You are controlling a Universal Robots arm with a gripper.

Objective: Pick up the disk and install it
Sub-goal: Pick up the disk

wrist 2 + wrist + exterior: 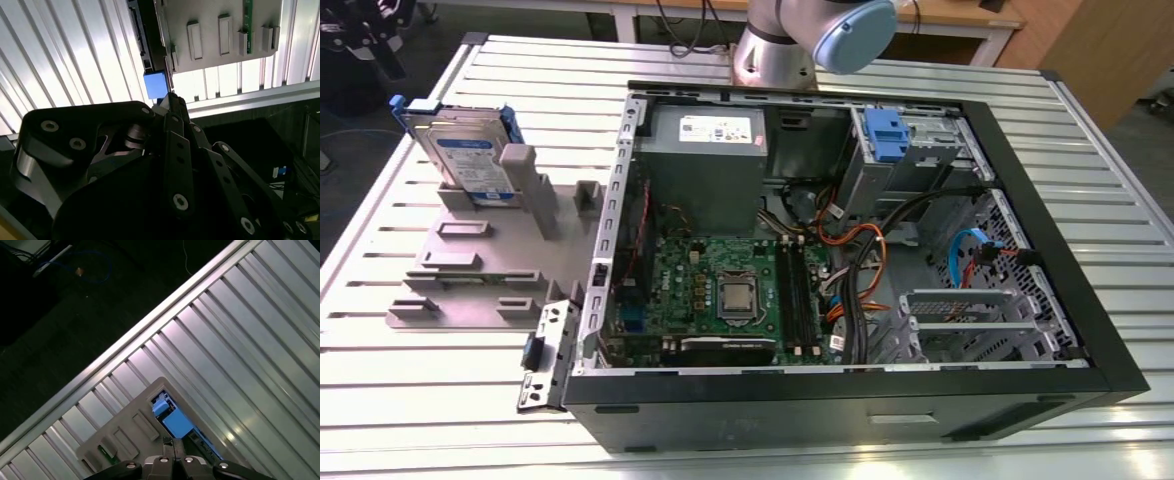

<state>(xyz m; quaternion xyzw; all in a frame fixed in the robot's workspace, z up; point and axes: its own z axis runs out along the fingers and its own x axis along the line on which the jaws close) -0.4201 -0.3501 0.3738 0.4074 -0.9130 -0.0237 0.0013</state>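
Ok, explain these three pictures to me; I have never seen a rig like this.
This is one robot arm working at a ribbed metal table. The exterior view comes from a camera off the arm. It shows an open computer case and, at that view's left, a grey holder with the disk standing in it. Both wrist views come from cameras riding on the arm, looking past its gripper at the holder and the disk's blue frame. The gripper's fingers look closed together and hold nothing; the disk is not yet picked up.
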